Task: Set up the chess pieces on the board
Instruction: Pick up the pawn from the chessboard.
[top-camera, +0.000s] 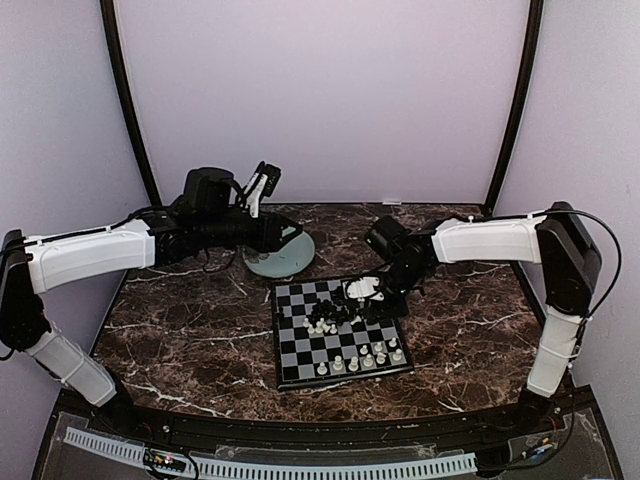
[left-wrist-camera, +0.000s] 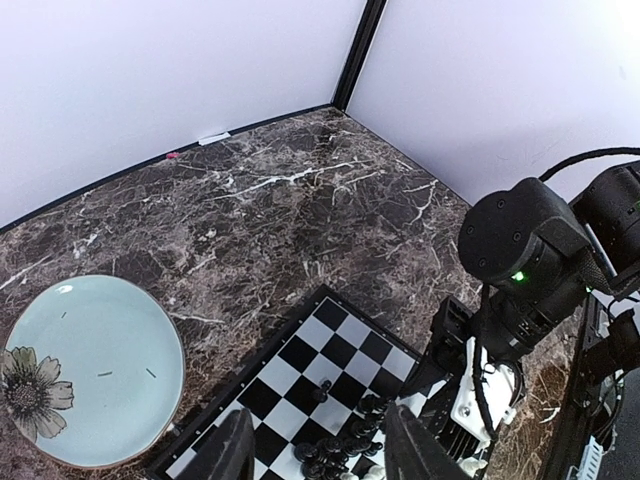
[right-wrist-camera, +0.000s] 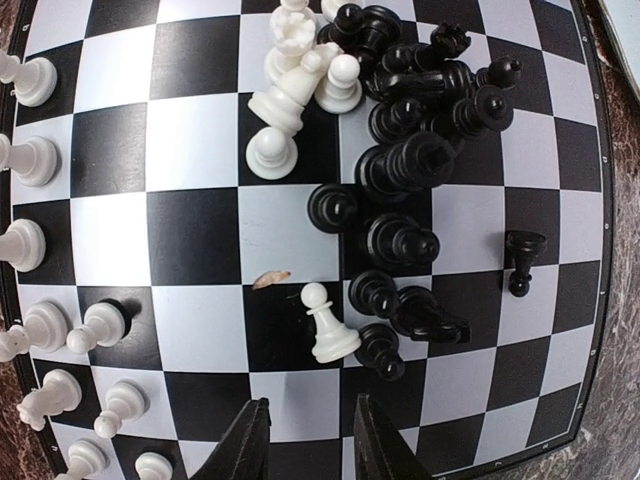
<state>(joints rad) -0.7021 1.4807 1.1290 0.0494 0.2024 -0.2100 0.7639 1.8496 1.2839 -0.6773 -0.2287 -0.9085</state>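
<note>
Top view: setup is running part-way. The board (top-camera: 290, 345) is sitting centre-right on the bench (top-camera: 190, 330). White pieces (top-camera: 362, 358) are lining its near-right edge. The rest of the chess pieces (top-camera: 335, 315) are sitting heaped mid-board, black and white mixed. The right hand (top-camera: 362, 292) is hovering over the right side of that heap. The left hand (top-camera: 263, 183) is hanging high over the plate (top-camera: 285, 258), well apart from the heap.

Left wrist view: the left hand (left-wrist-camera: 320, 445) is showing fingers (left-wrist-camera: 232, 450) spread with nothing between them, so it is released and empty. It is looking down on the board (left-wrist-camera: 300, 350), with the plate (left-wrist-camera: 100, 330) lying just beside the rim. A lone black pawn (left-wrist-camera: 322, 391) is lying apart from the heap. The right arm (left-wrist-camera: 530, 270) is taking up the space above the pieces.

Right wrist view: the right hand (right-wrist-camera: 310, 440) is pointing down at the board (right-wrist-camera: 190, 130). Its fingers (right-wrist-camera: 250, 445) are parted by a narrow gap and gripping nothing. White pieces (right-wrist-camera: 30, 160) are lining the left edge. A white pawn (right-wrist-camera: 326, 325) is lying just ahead of the fingertips. Black pieces (right-wrist-camera: 400, 320) are crowding its right side.

Judging: the right hand is lining up the next pick off the heap, probably that white pawn. The next move is calling for a descent straddling the pawn alone. The black neighbours are looking easy to topple if clipped. Then it is carrying the pawn to a free square among the white ranks.
</note>
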